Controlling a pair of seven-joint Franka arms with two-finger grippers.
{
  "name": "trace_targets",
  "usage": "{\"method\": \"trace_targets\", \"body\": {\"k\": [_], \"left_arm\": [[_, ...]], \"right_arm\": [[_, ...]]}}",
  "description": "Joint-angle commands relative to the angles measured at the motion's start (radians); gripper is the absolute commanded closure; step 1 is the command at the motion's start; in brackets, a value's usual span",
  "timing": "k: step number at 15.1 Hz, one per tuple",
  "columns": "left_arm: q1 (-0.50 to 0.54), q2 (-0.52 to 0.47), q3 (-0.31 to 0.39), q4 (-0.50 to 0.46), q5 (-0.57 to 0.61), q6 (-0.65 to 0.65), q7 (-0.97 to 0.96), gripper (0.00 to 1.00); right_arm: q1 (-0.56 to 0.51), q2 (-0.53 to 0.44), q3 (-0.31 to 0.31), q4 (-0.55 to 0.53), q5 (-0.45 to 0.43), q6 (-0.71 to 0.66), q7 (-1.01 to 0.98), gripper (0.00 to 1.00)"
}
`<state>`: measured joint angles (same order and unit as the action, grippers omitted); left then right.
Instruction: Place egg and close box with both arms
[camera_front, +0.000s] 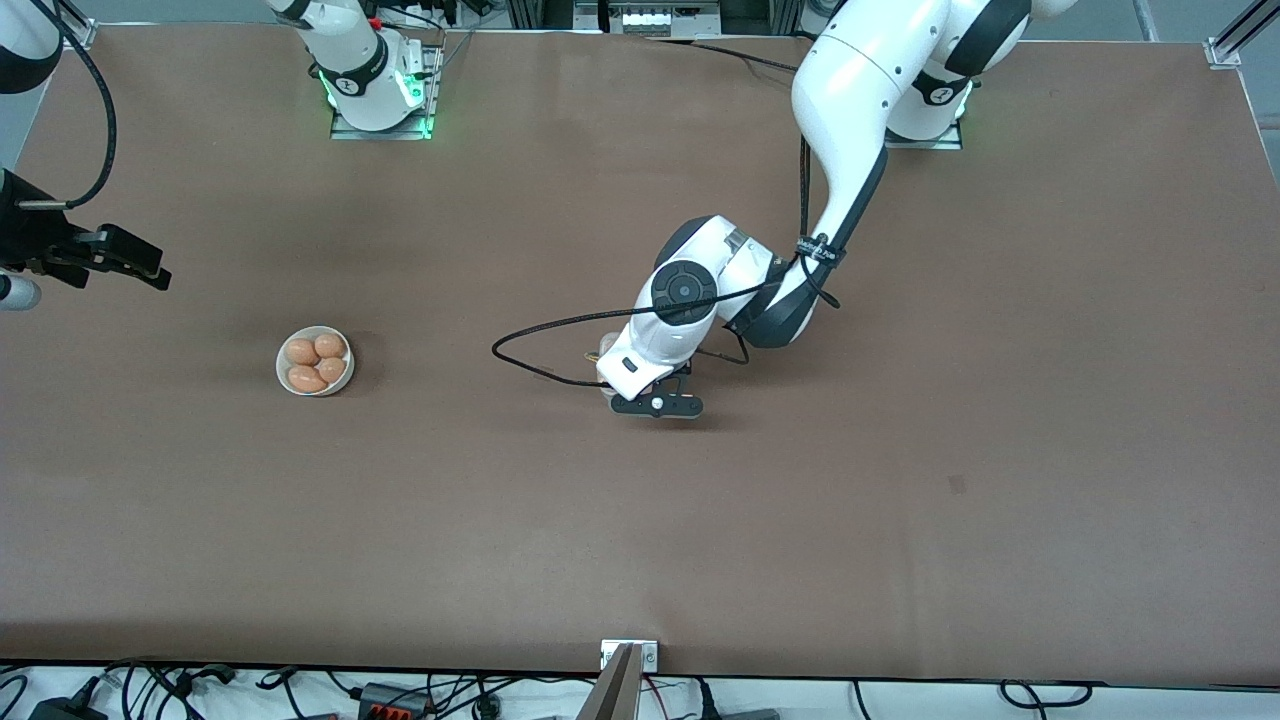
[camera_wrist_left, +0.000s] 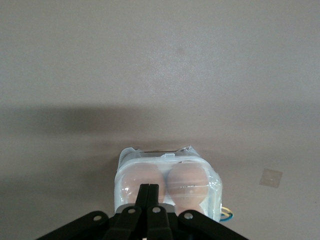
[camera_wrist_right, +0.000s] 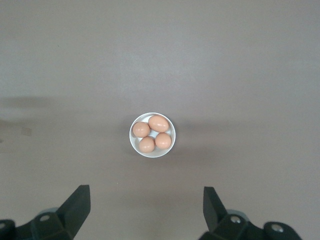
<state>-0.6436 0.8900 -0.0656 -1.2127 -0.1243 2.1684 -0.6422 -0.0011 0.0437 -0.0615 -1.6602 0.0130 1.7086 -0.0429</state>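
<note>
The box is a small clear-plastic carton with its lid down over brown eggs. My left gripper is shut, its fingertips together right over the lid above one egg. I cannot tell whether they touch it. In the front view the left arm's hand covers the box at mid-table, and only a pale sliver shows. My right gripper is open and empty, high over the right arm's end of the table. Its fingers frame the bowl far below.
A round white bowl with several brown eggs stands toward the right arm's end of the table, also in the right wrist view. A black cable loops out from the left hand. A small pale patch lies on the table beside the box.
</note>
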Motion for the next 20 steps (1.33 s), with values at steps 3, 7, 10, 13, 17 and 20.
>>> {"method": "trace_targets", "body": {"k": [3,7,10,13,17,20], "left_arm": [[0.002,0.009,0.001,0.042,0.015,-0.016,0.013,1.00],[0.076,-0.060,0.012,0.042,0.015,-0.142,0.084,1.00],[0.151,-0.135,0.013,0.033,0.060,-0.189,0.182,1.00],[0.229,-0.212,0.007,-0.005,0.060,-0.283,0.249,0.98],[0.367,-0.313,0.009,-0.094,0.061,-0.375,0.473,0.99],[0.447,-0.371,0.010,-0.117,0.061,-0.494,0.558,0.99]], "right_arm": [[0.006,-0.015,0.016,0.008,-0.036,-0.012,-0.009,0.00],[0.006,-0.022,0.014,0.008,-0.033,-0.036,0.000,0.00],[0.006,-0.022,0.012,0.008,-0.030,-0.032,-0.002,0.00],[0.006,-0.022,0.012,0.008,-0.031,-0.037,-0.005,0.00],[0.009,-0.024,0.016,0.008,-0.031,-0.041,-0.008,0.00],[0.007,-0.024,0.016,0.008,-0.031,-0.044,-0.014,0.00]]}}
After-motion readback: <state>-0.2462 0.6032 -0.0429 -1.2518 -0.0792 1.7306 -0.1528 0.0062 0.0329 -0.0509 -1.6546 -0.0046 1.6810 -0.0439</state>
